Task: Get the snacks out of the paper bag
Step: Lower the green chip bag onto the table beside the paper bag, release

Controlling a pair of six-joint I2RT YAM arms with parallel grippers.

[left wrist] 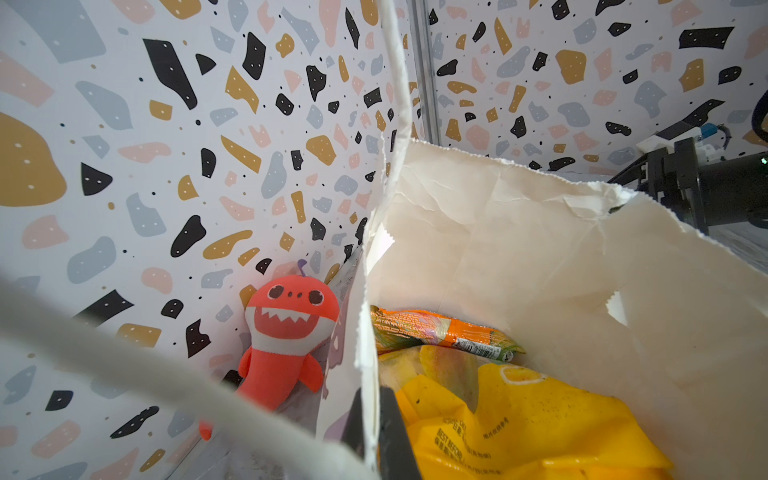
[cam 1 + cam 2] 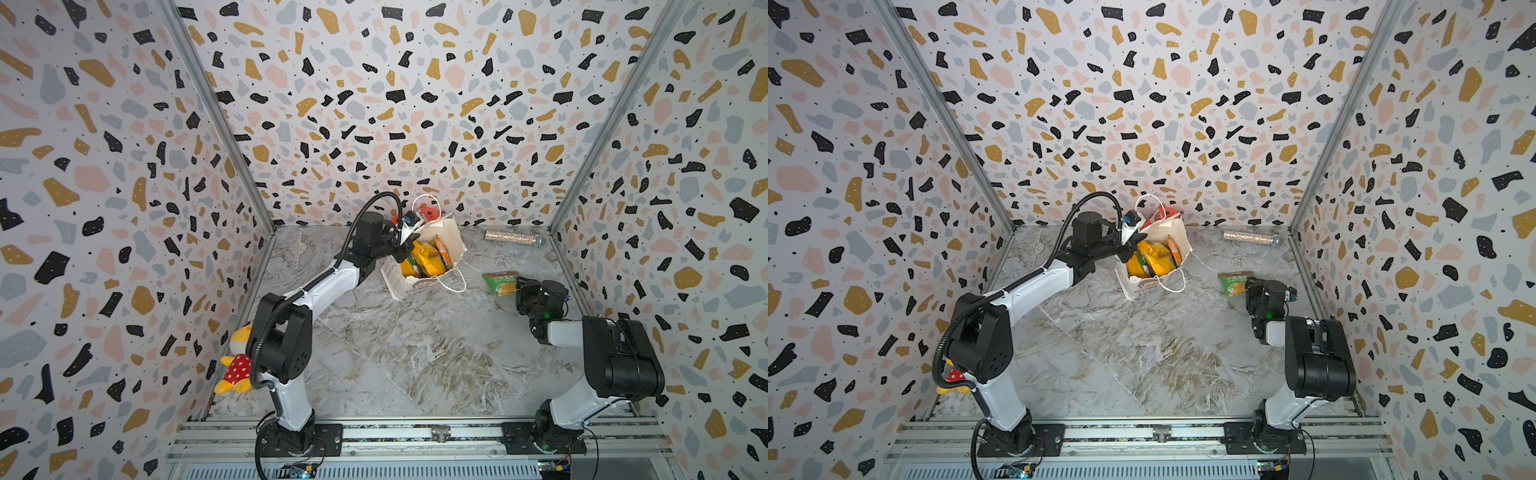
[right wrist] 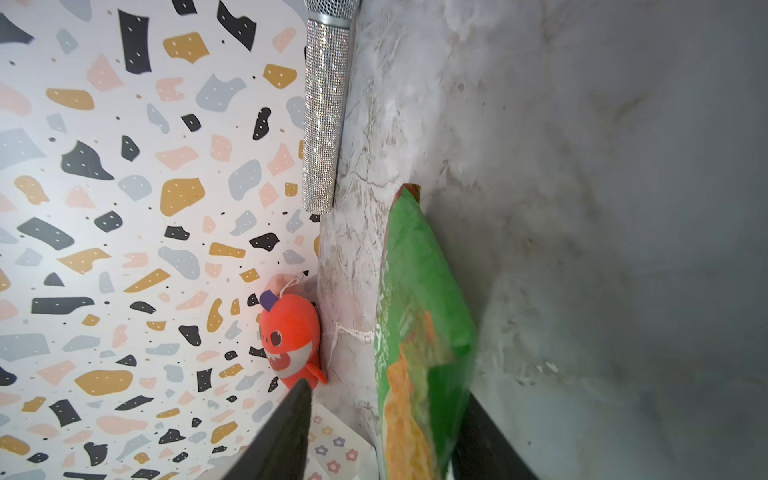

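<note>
This was a robot test cell in a lab. Printed terrazzo panels (image 2: 374, 83) on bare aluminium posts (image 2: 216, 116) boxed in a marble-look tabletop (image 2: 415, 353) on three sides. The left arm (image 2: 286, 332) and right arm (image 2: 619, 357) were bolted to an aluminium rail (image 2: 415, 434) along the lower edge, with an exposed circuit board (image 2: 303, 471) beneath.

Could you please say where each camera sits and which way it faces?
Top views: high in front, looking down at the grey marble table; both arms show.
Left wrist: at the white paper bag, looking inside; left gripper clamps its rim.
Right wrist: low over the table, facing the green plastic packet; right gripper open.
Shared by wrists: red-orange shark plush.
</note>
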